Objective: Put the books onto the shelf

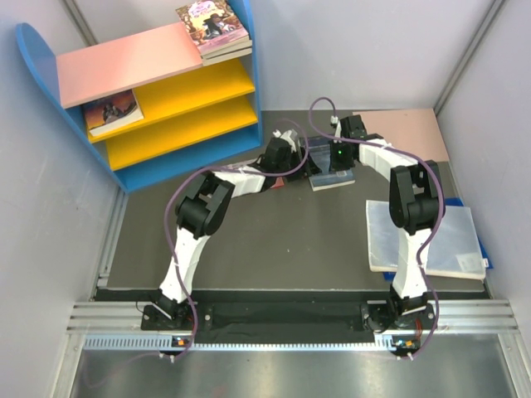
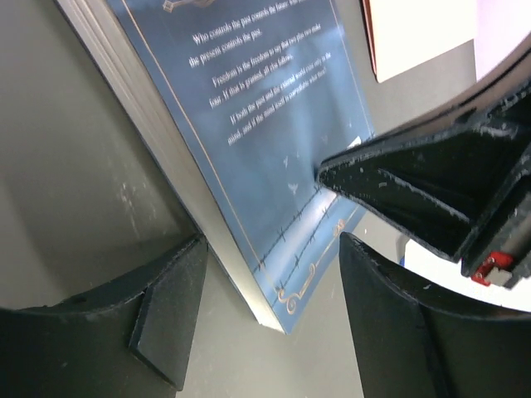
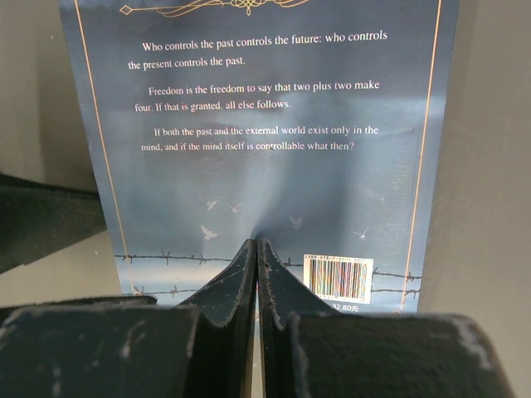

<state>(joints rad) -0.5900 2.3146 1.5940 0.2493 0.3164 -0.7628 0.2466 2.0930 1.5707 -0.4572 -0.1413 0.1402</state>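
On the navy book rests the closed right hand.

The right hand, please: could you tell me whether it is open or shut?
The right hand is shut: in its wrist view the two fingers meet with no gap, their tips resting on the navy blue book.

The navy blue paperback book is showing white print on its cover: "Who controls the past controls the future" and "Freedom is the freedom to say"; its barcode label is reading "32.80".
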